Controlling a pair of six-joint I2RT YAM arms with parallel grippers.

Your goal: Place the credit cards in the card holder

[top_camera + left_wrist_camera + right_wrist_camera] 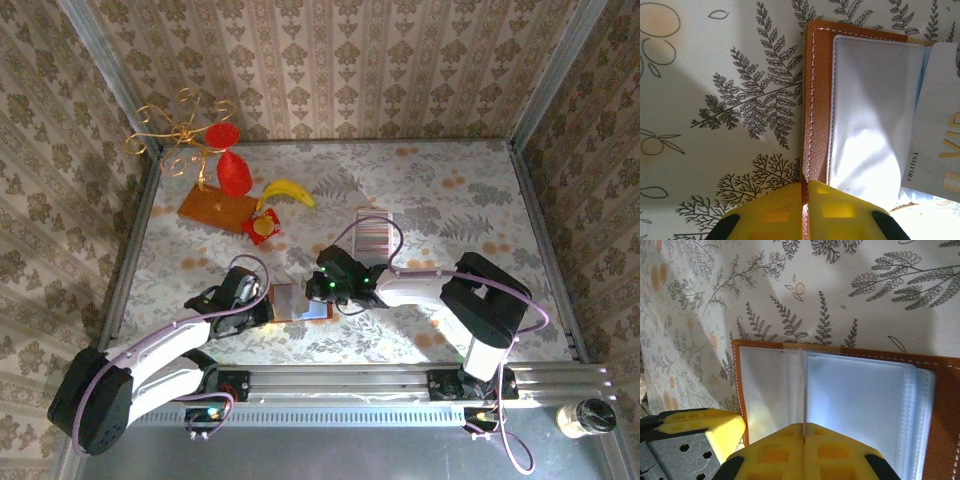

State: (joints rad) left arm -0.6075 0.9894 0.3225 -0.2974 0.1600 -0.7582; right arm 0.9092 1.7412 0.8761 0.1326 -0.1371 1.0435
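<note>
The brown leather card holder [292, 301] lies open near the table's front, between my two grippers. My left gripper [806, 184] is shut on the stitched left edge of the card holder [818, 100], whose pale clear sleeve lies flat. My right gripper [803, 427] is shut on a thin pale credit card seen edge-on, standing at the fold of the card holder [945, 405]. From the left wrist, that credit card [940, 115] shows gold print. The other credit cards [372, 232] lie in a striped strip behind the right gripper [322, 290].
At the back left are a banana [288, 190], a small red square [264, 227], an orange-brown board [218, 209] and a red piece under a gold wire stand [180, 130]. Patterned walls ring the table. One finger of the left gripper [700, 432] sits by the holder's left edge.
</note>
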